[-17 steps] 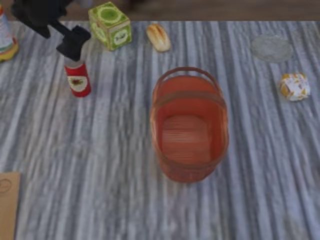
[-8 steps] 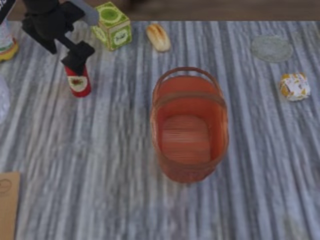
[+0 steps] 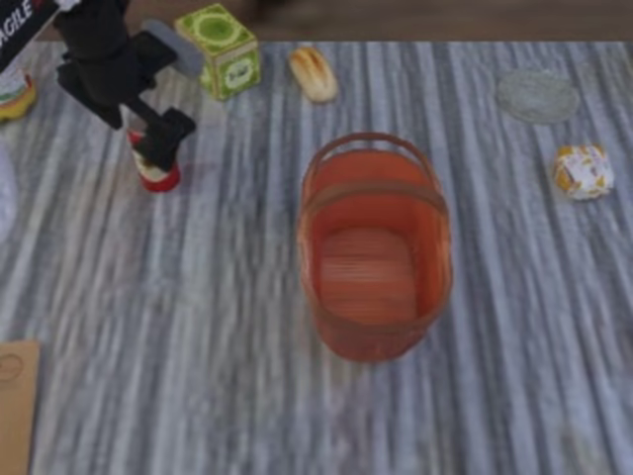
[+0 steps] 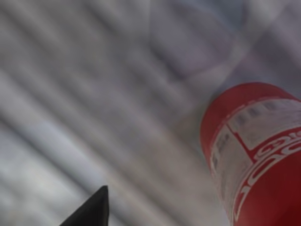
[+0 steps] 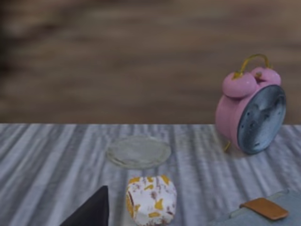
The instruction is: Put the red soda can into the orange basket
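1. Red soda can (image 3: 155,174) stands upright, upper left of top view, well apart from orange basket (image 3: 374,247) at centre

2. Left gripper (image 3: 161,140) directly over the can, hiding its top; whether the fingers are closed on it: cannot tell

3. Judgement: can rigid, light, smooth-walled, likely slippery; grip mid-body across the cylinder

4. Right gripper (image 5: 89,213) is outside the top view, fingers' state unclear

White "AGILE" lettering on the left arm (image 3: 40,25)
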Motion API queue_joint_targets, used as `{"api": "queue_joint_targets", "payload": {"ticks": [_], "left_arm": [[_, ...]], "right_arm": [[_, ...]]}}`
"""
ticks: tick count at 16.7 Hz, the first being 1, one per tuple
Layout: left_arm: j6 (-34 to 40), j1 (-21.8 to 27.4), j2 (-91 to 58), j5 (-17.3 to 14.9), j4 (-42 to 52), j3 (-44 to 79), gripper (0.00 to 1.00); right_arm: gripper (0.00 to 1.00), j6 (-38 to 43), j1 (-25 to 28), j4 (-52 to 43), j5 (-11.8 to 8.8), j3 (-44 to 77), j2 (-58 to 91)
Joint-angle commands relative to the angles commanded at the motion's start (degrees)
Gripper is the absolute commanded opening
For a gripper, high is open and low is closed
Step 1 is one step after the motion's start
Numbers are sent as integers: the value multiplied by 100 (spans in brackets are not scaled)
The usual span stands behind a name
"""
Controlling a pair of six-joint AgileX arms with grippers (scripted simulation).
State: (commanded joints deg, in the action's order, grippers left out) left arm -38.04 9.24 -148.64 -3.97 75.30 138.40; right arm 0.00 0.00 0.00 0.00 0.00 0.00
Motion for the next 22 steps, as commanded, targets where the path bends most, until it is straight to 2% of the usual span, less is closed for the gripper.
{"api": "queue_joint_targets", "payload": {"ticks": [6,19,22], "left_arm": [[9,10,15,1,-290,-296,100],[9,10,15,1,-290,-296,2],[9,10,15,1,-290,-296,0]], "right_arm": [[100,0,0,0,0,0,0],[100,0,0,0,0,0,0],[100,0,0,0,0,0,0]]}}
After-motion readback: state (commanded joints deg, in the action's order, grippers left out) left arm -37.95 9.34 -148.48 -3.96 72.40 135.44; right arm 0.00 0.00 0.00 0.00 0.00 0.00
